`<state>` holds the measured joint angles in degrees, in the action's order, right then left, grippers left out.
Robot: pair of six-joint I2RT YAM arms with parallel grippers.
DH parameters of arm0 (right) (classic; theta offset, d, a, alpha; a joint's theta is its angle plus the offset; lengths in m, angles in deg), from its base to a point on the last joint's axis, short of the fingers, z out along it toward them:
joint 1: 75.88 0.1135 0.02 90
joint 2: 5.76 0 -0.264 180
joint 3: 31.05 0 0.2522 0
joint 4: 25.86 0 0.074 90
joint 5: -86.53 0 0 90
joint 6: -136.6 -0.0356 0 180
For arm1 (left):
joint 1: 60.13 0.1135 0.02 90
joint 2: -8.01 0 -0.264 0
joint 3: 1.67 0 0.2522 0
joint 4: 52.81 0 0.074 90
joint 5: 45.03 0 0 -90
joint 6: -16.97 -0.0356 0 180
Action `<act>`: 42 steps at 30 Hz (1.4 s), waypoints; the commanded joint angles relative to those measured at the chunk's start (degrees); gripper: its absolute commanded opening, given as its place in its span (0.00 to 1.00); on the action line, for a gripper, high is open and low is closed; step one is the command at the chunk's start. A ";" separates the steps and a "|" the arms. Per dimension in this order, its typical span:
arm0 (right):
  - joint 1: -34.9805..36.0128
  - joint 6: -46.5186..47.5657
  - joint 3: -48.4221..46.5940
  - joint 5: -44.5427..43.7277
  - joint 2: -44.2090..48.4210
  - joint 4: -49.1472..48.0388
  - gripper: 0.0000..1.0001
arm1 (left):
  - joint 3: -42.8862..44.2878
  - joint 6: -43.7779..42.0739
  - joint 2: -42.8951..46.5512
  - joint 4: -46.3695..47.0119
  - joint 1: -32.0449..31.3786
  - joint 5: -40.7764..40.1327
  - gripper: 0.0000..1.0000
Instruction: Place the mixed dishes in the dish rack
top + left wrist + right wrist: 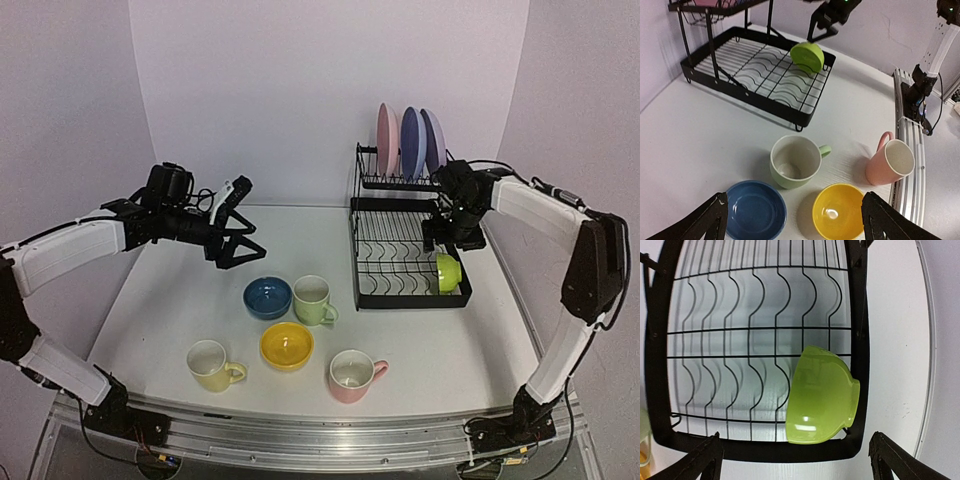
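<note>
Right tool [448, 243] hangs over the near right corner of the dish rack [410, 303], jaws spread wide, holding nothing. Green bowl [822, 395] sits directly under it in the lower tray, tipped on edge, foot toward the side rail, clear of both fingers. Pink plate [388, 140], blue plate [412, 142] and lilac plate [433, 140] stand upright in the upper shelf.

Left tool [250, 215] hovers above the surface [150, 300], also wide open and empty, pointing toward the rack.

Loose on the surface: dark blue bowl [268, 297], pale green mug [312, 299], yellow bowl [287, 346], yellow mug [210, 365], pink mug [352, 375]. All upright, mouths up.

Key relation: the cluster lies below the left tool, toward the arm bases. Dark blue bowl is closest to it. In the left wrist view the pale green mug sits between the fingers' lines, handle pointing right. Left arm is clearly nearer; the right arm is well apart, across the rack. Likely next pick: left, straight down.
</note>
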<state>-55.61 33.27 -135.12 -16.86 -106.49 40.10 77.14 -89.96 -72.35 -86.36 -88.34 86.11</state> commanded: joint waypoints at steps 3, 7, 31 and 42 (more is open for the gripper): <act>0.43 -2.57 -1.47 8.02 7.66 1.29 0.98 | 7.91 -15.18 -7.85 -27.73 2.32 -1.28 0.90; 1.12 -5.63 1.04 10.17 11.42 1.18 0.98 | 5.49 -11.99 -10.32 -24.46 2.46 -13.08 0.90; 5.02 -15.48 4.49 12.72 18.82 0.25 0.95 | 16.68 11.32 -37.43 -14.87 1.58 -25.53 0.50; 6.12 -17.55 2.90 12.95 17.47 -0.59 0.94 | 16.93 12.66 -34.77 -15.00 3.14 -26.93 0.00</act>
<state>-50.36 17.39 -130.26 -4.73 -89.46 40.59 92.11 -77.48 -109.26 -101.48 -86.31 61.70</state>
